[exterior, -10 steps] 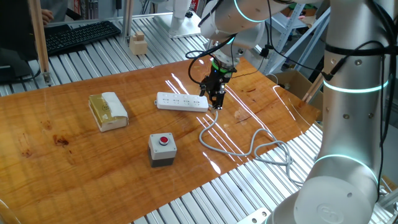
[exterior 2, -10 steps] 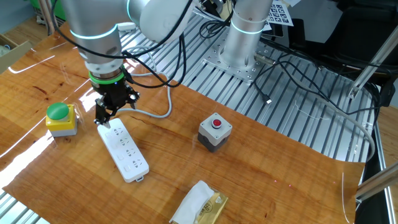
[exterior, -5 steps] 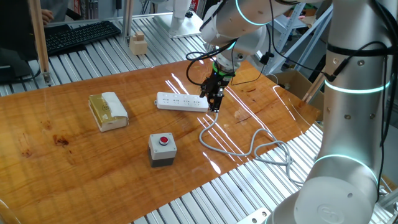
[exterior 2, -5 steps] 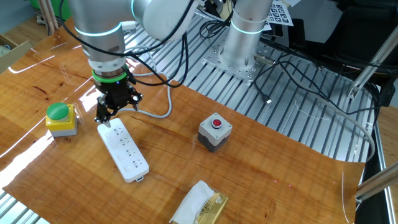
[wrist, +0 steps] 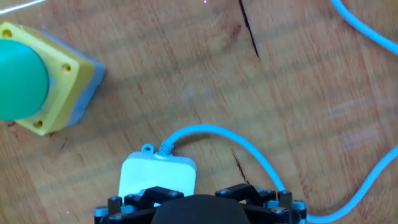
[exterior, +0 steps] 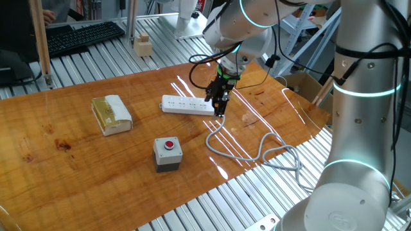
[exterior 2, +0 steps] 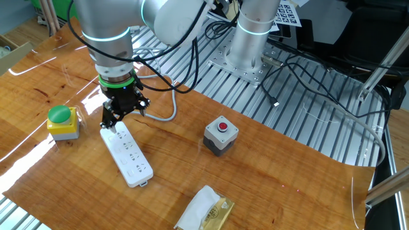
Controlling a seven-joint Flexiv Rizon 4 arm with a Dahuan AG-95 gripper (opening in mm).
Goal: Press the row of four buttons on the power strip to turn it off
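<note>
The white power strip (exterior: 186, 104) lies flat on the wooden table, its grey-white cable (exterior: 257, 151) looping off toward the table's right edge. The four buttons run in a line along its face (exterior 2: 130, 155), too small to tell apart. My gripper (exterior: 218, 104) hangs just above the strip's cable end (exterior 2: 115, 122), fingers pointing down, open, holding nothing. In the hand view only that end of the strip (wrist: 158, 176), the cable and the green knob show in front of the gripper (wrist: 198, 200); the buttons are hidden there.
A grey box with a red button (exterior: 167, 154) stands in front of the strip. A green knob on a yellow base (exterior 2: 61, 121) sits close beside the cable end (wrist: 31, 81). A tan-and-white block (exterior: 111, 114) lies farther off. Metal slats border the table.
The gripper has shifted a little sideways over the strip's cable end. The strip, the cable and the other objects have not moved.
</note>
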